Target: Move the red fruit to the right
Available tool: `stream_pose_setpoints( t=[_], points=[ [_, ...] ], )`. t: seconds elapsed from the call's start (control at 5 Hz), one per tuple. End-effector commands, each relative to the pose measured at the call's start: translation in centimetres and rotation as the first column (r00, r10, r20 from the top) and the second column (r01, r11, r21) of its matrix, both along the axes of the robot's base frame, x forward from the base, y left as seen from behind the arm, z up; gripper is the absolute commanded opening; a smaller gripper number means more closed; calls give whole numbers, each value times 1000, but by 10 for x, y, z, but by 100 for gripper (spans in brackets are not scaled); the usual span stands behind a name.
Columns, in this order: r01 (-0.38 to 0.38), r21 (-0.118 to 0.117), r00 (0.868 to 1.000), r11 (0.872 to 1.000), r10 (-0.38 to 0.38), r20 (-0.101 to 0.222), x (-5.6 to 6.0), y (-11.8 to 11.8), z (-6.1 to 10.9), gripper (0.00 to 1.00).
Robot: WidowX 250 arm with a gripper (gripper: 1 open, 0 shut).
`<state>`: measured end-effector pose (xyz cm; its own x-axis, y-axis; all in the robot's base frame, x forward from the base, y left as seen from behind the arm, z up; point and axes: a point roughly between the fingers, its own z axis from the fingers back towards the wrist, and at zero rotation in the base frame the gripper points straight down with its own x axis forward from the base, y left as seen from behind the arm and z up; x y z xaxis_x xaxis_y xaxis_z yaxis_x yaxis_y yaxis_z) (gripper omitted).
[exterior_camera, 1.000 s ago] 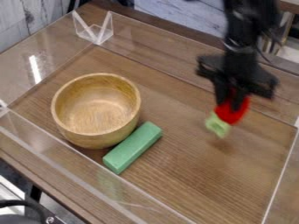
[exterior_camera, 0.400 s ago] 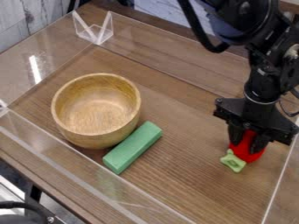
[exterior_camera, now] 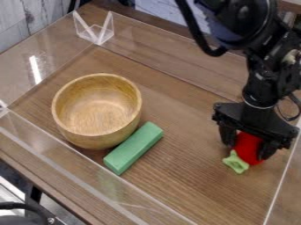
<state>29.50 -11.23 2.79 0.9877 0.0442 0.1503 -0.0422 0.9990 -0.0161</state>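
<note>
"Where is the red fruit?"

"The red fruit (exterior_camera: pixel 247 148) lies on the wooden surface (exterior_camera: pixel 177 180), over toward the right side of the view, directly under my pincer (exterior_camera: pixel 249 151). Its light-green leafy cap points toward the near edge, and that end shows best. Much of the red body is covered by my own dark parts, so I can't make out its full outline."

"And how does your pincer stand?"

"It is spread, its fingers to either side of the fruit. Whether either finger still brushes the red skin, I can't tell; the dark shapes run together there. My arm (exterior_camera: pixel 223 26) comes down from the top, where the picture cuts it off."

"What else do you see?"

"Well apart from the fruit, on the left, sits the wooden bowl (exterior_camera: pixel 97 110). Just beside it lies a green block (exterior_camera: pixel 134 148), slanting, flat on the wood. Near the top left stands a clear, angular thing (exterior_camera: pixel 94 29); its see-through sides make its form hard to read. At the bottom left corner, dark cables or parts (exterior_camera: pixel 26 211) are cut off by the frame, and I can't say what they belong to."
</note>
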Motion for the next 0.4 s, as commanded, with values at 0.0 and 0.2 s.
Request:
stream_pose_setpoints(
  t=[0.0, 0.2],
  points=[
    [79, -6, 996, 997, -79, 29, -6, -3, 19, 100],
    [134, 0, 991, 991, -134, 20, -5, -8, 11, 100]
  ],
)
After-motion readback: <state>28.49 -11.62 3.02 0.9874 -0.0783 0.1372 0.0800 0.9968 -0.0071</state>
